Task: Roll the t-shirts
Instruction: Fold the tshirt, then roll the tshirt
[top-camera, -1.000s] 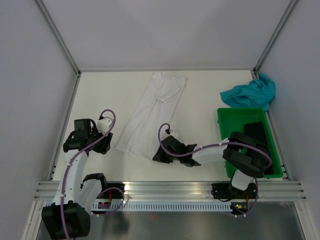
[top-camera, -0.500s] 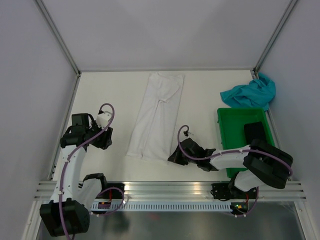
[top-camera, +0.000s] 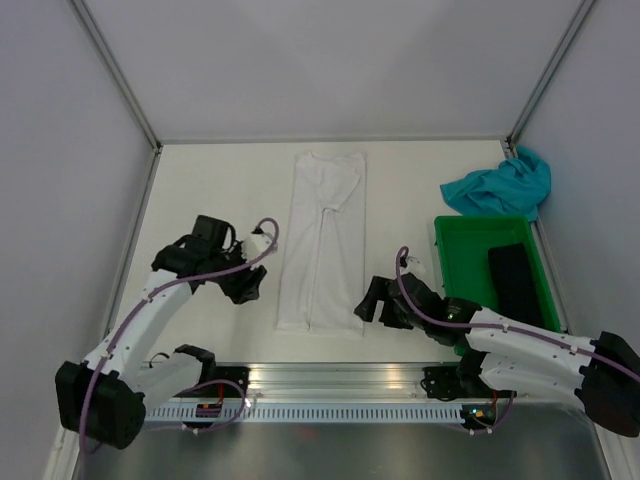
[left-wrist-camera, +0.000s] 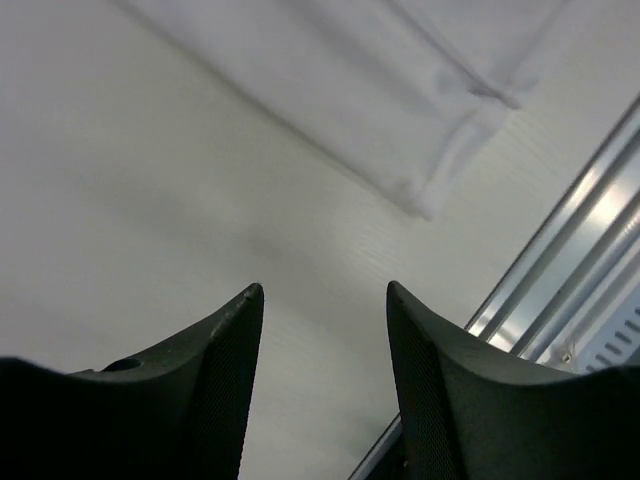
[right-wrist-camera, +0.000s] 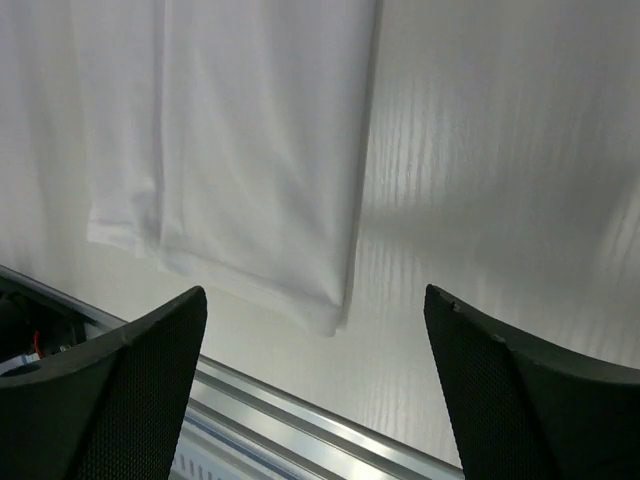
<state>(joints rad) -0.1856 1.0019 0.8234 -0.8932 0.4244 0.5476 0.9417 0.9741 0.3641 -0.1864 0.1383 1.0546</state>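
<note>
The white t-shirt (top-camera: 322, 240) lies folded into a long narrow strip running from the back of the table toward the front rail. Its near end shows in both wrist views (left-wrist-camera: 380, 90) (right-wrist-camera: 250, 150). The teal-blue t-shirt (top-camera: 500, 187) is crumpled at the back right. My left gripper (top-camera: 250, 285) (left-wrist-camera: 324, 290) is open over bare table just left of the strip's near corner. My right gripper (top-camera: 370, 300) (right-wrist-camera: 314, 295) is wide open just right of the other near corner. Neither holds anything.
A green bin (top-camera: 465, 260) stands at the right with a black object (top-camera: 515, 280) inside. The metal front rail (top-camera: 330, 375) (right-wrist-camera: 300, 410) (left-wrist-camera: 580, 260) runs just in front of the shirt's near hem. Walls enclose the table on three sides.
The right gripper dragged the shirt's near end rightward, straightening the slanted strip, then opened and let go. The left gripper swung in from the left toward the near left corner.
</note>
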